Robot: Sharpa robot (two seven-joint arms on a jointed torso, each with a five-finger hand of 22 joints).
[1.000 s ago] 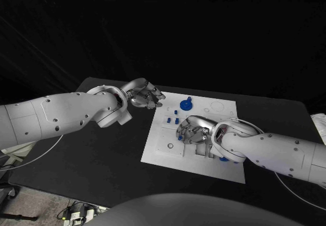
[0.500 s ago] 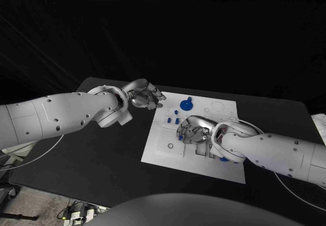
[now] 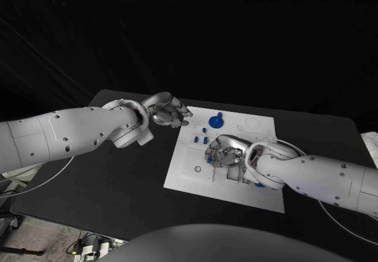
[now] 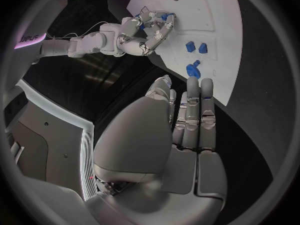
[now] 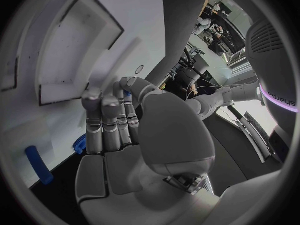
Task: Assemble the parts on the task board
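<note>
Roughly midway, I judge: on the flat white plastic task board (image 3: 236, 158), several small blue plastic parts (image 3: 202, 140) stand seated, while others lie loose. Right robot hand (image 3: 223, 151) pinches a blue piece (image 4: 165, 16) over the board's middle. Left robot hand (image 3: 169, 112) hovers beside the board's corner, fingers curled, empty.

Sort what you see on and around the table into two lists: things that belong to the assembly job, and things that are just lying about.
Belongs to the job:
- white task board
- blue parts on it
- right hand, held over the board
- left hand, held above the board's far corner

Just lying about:
- cables on the floor
- black table
</note>
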